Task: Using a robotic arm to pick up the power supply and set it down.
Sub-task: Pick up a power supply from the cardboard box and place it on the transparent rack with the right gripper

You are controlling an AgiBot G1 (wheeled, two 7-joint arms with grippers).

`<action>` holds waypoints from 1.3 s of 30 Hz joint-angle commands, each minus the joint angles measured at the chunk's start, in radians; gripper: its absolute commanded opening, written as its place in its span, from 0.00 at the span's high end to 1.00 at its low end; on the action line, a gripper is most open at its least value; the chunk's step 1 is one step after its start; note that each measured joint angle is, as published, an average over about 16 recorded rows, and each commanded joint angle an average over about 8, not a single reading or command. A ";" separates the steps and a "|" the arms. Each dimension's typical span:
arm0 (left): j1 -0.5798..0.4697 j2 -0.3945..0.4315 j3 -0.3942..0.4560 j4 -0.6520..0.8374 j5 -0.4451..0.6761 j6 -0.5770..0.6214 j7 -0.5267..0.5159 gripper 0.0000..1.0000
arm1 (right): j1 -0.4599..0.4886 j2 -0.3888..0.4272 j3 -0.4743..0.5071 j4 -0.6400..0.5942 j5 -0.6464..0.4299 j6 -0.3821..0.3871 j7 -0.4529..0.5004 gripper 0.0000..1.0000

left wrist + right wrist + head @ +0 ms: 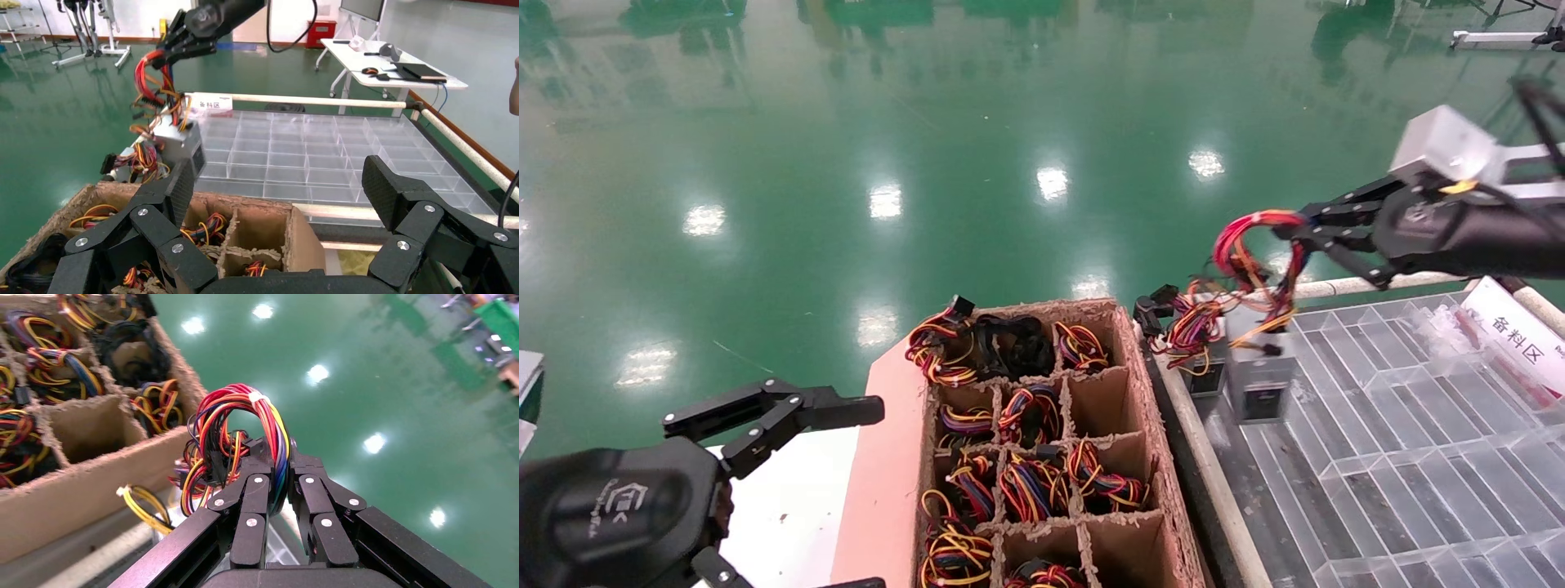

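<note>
Green glossy floor; sign reads 备料区; right gripper fingers clamp the power supply wires; left gripper fingers apart

My right arm is black with a silver-grey wrist block; my left gripper body bears a white logo.

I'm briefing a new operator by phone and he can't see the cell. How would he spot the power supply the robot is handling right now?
Find the clear plastic tray to the right of the cardboard box. At its far-left corner, the right gripper pinches a loop of red and yellow wires, with the power supply below it. Unlike the supplies in the box and the one beside it, this grey box is the only one held by its wires.
</note>
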 commanded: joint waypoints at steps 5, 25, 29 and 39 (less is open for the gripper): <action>0.000 0.000 0.000 0.000 0.000 0.000 0.000 0.00 | 0.018 -0.059 -0.014 -0.115 -0.009 -0.013 -0.062 1.00; 0.000 0.000 0.000 0.000 0.000 0.000 0.000 0.00 | 0.032 -0.101 0.005 -0.401 0.021 -0.003 -0.224 1.00; 0.000 0.000 0.000 0.000 0.000 0.000 0.000 0.00 | 0.025 -0.091 0.013 -0.438 0.032 -0.002 -0.246 1.00; 0.000 0.000 0.000 0.000 0.000 0.000 0.000 0.00 | 0.009 -0.061 0.025 -0.501 0.049 -0.005 -0.276 0.91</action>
